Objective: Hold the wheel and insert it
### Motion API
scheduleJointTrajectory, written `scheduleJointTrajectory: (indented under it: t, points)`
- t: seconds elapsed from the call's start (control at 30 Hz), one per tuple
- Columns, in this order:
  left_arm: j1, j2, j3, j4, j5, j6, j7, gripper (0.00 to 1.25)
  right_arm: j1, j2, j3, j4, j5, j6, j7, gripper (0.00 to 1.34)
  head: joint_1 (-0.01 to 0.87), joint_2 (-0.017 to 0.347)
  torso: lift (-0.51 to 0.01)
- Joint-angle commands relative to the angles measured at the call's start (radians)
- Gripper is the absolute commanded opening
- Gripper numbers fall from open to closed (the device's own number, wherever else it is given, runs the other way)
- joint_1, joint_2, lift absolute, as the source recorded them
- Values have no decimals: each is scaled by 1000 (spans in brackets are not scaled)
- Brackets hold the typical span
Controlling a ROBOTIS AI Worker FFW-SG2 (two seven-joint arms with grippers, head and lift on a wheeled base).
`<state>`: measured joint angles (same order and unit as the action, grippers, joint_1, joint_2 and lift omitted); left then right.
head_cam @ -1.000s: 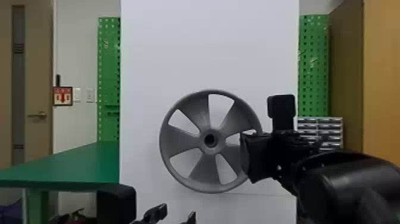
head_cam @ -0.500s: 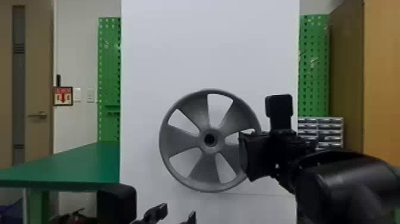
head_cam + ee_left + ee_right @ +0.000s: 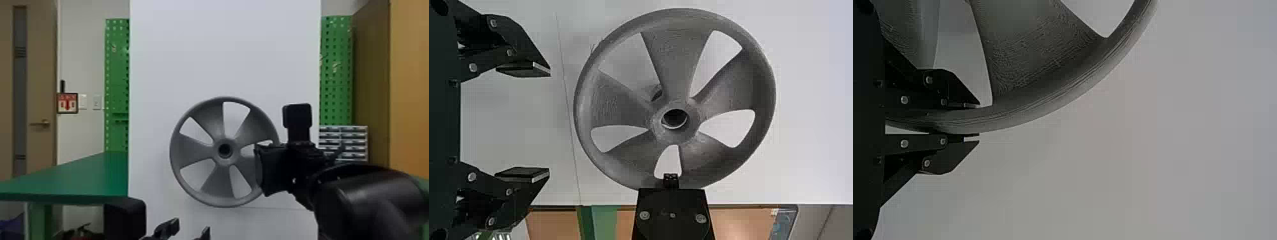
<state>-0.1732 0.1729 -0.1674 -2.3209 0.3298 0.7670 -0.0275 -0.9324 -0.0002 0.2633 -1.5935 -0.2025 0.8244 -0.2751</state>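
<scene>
Head view: the grey wheel [image 3: 194,151] is upright before a white board [image 3: 223,48], its rim gripped by the right gripper [image 3: 266,169]. The left gripper [image 3: 191,228] is low, below the wheel, its fingers spread. A green table [image 3: 79,178] reaches to the board's left edge; behind are a door [image 3: 40,95], green pegboard [image 3: 117,70] and small drawers [image 3: 343,140]. A framed sign [image 3: 67,103] shows a red arrow. The board extends beyond the wheel at both sides — and well above.

Left wrist view: the left gripper [image 3: 549,122] has its fingers apart, just beside the rim — nothing between them.

Right wrist view: the right gripper [image 3: 978,120] pinches the rim between both fingers.
</scene>
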Motion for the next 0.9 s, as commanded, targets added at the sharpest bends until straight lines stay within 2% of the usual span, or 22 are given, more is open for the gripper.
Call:
scheduleJointTrajectory:
  t: [0.0,0.53,0.87]
  points:
    - [0,0,0,0,0,0,0,716,1,1,20,-6,-6,-5,-3,203,5,107,-479]
    - [-8,0,-7,5,-3,0,1,716,-6,1,14,7,0,-38,-50,201,5,109,-479]
    - [-12,-1,-12,6,-3,0,1,716,-14,1,17,56,-26,-65,-82,201,5,109,-479]
